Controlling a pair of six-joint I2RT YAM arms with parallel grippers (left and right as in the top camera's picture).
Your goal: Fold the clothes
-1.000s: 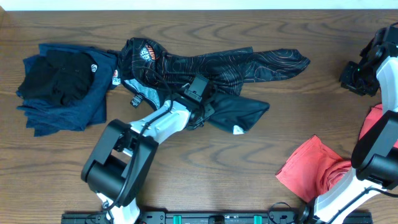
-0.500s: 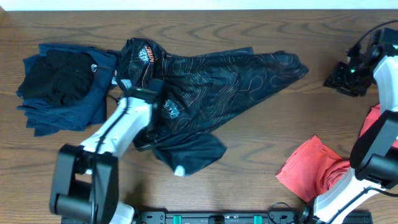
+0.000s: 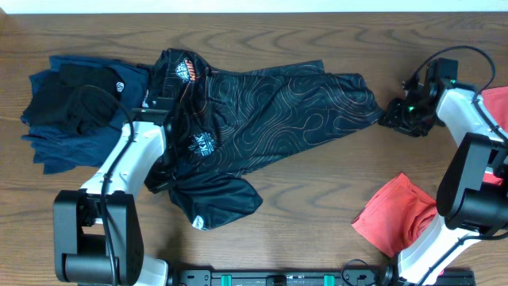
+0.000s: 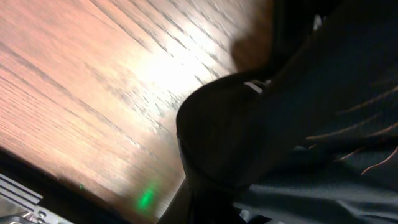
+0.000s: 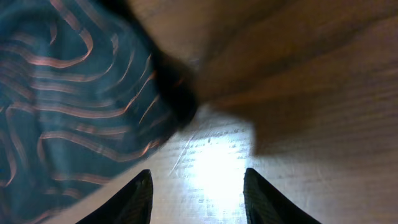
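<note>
Found shirt (image 3: 270, 103) lying on worktop (image 3: 317, 183), mostly spread out, black with thin orange contour lines. Noted orange logo (image 3: 188, 70) near its upper left corner and a second printed mark toward its left edge. Noted one sleeve (image 3: 357, 99) reaching out at its right end. Noted a rumpled flap at its lower left, showing plain dark cloth and a small white tag (image 3: 198, 225).

Located left claw (image 3: 164, 171) at shirt's lower left edge, among bunched cloth, with left arm (image 3: 127, 159) alongside shirt's left side. From left wrist, saw only dark cloth on the right and bare wood on the left. Left claw is shut, but cannot tell whether cloth is pinched in it.

Located right claw (image 3: 394, 117) just off the sleeve end, low over worktop. From right wrist, found both fingertips (image 5: 140, 193) set wide apart, with bare wood between them and nothing gripped. Saw shirt's patterned edge ahead of them and to one side, not between them.

Logged other clothes. Left of shirt: crumpled navy garment (image 3: 95, 139) with black garment (image 3: 79, 99) on top. Cannot say whether navy cloth touches shirt's left edge or lies just beside it. Lower right of shirt, well apart: red garment (image 3: 397, 218), partly folded, partly under right arm (image 3: 468, 151). Right of shirt, beyond right claw: more red cloth (image 3: 496, 99) at picture's edge, mostly hidden behind that arm.
</note>
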